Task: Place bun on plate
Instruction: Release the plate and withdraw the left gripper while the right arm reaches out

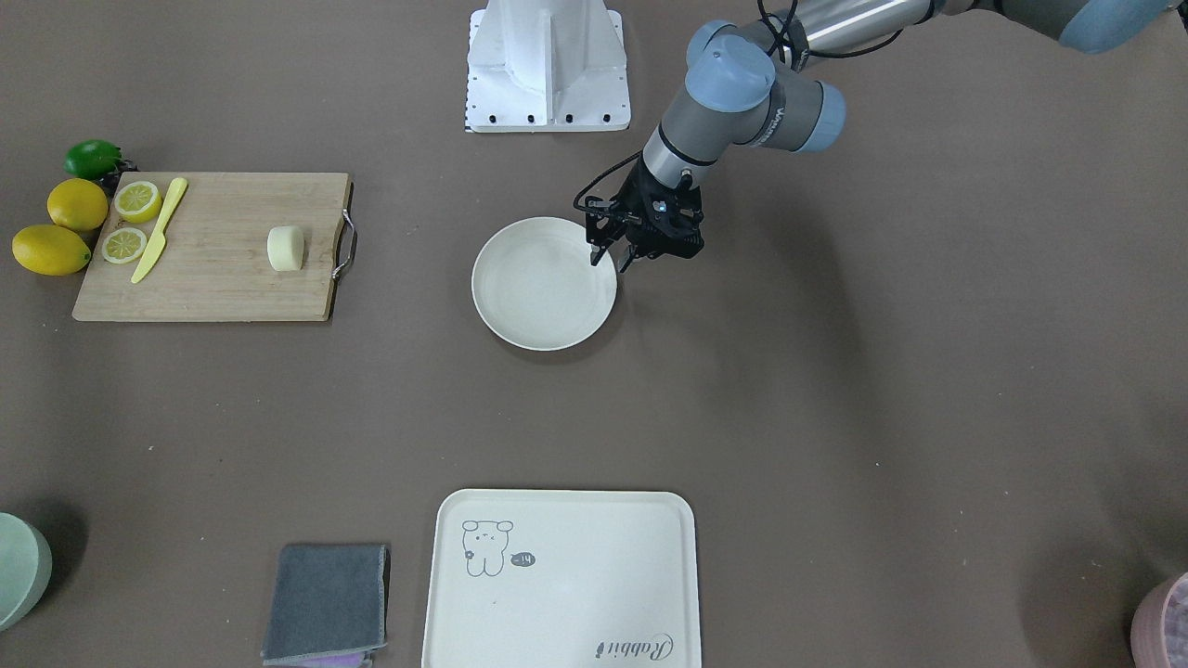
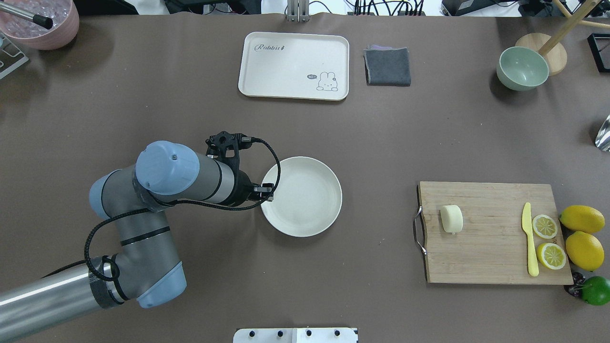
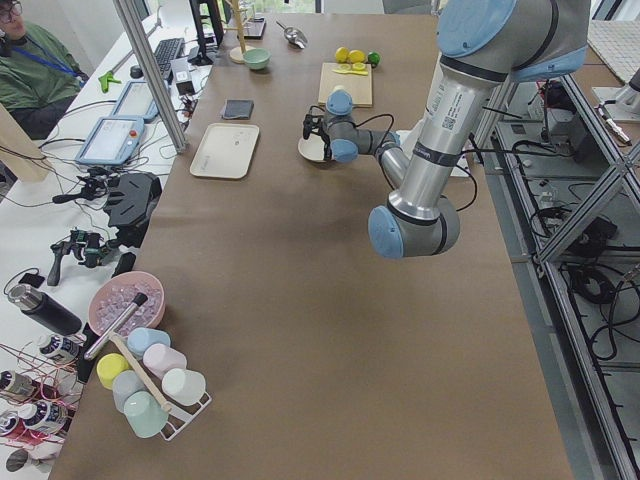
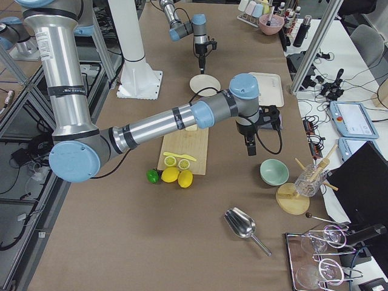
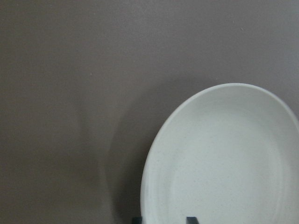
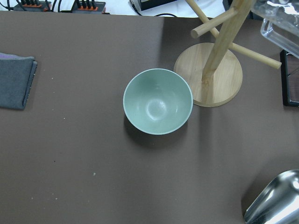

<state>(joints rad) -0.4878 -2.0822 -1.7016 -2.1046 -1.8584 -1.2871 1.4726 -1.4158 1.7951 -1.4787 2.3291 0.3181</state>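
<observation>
Bun point(image 2: 451, 218): on the wooden cutting board point(image 2: 495, 257), at its handle end, toward the tabletop's robot-right end. It appears to lie on its curved side. Nothing touches it.

Plate point(image 2: 301, 196): about mid-tabletop, bare, well apart from the board. Task under way as things lie.

Left gripper point(image 1: 610, 263): at the plate's robot-left rim, fingers apart, the plate's rim between them; one finger looks to be over the rim.

Right gripper point(image 4: 250, 147): seen only from the side, above the tabletop between the board and the green bowl point(image 2: 522, 68). Cannot tell whether its jaws are apart or closed.

Risks:
- The bun is smooth and rounded, so an off-centre pinch could roll it along the board or squeeze it out.
- If the left gripper drops at the rim, it could tip or shove the plate.
- The board's metal handle point(image 2: 419, 229) stands between bun and plate, so a low carry could catch it.

Surroundings:
- On the board's far end: yellow knife point(image 2: 529, 238) and two lemon halves point(image 2: 544, 226), well apart from the bun.
- Off that end: whole lemons point(image 2: 582, 218) and a lime point(image 2: 595, 290).
- Along the operators' edge: tray point(image 2: 294, 65) and grey cloth point(image 2: 387, 66).

The tabletop between board and plate holds no other object.
</observation>
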